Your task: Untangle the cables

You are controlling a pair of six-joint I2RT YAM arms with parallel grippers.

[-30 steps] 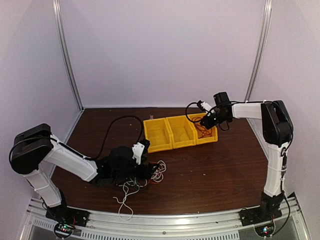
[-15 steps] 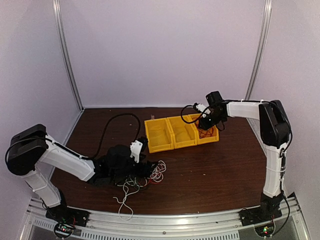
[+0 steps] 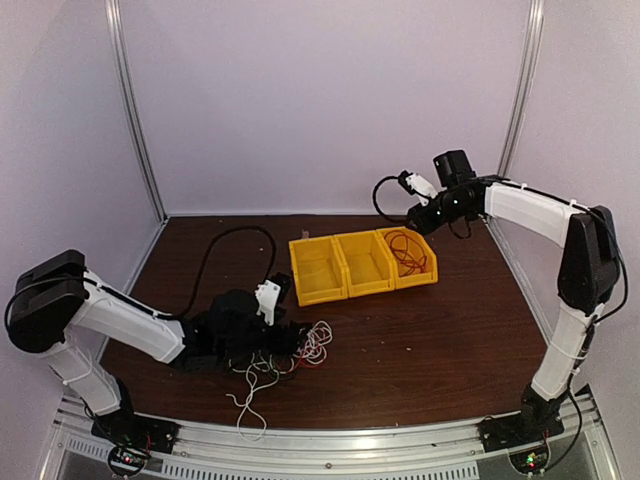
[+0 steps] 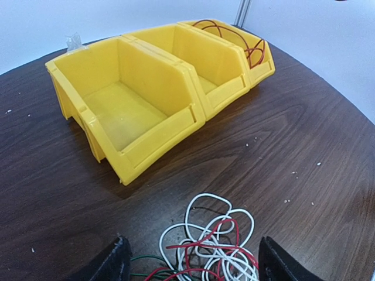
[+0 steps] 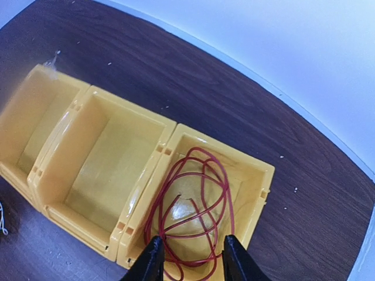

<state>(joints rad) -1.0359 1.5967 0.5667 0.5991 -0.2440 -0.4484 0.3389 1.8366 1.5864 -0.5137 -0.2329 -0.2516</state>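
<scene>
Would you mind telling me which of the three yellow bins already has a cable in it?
The right-end bin, below the right hand: a red cable lies coiled in it, while the middle bin and left bin are empty.

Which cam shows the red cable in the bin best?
Right wrist: looks down at a slant on the red cable coiled in the bin. Top external shows it small; left wrist sees part, far off.

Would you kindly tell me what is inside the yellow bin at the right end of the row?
A red cable lies coiled in loose loops inside the right-end bin. Nothing else shows; the right gripper hides part of its near rim.
</scene>
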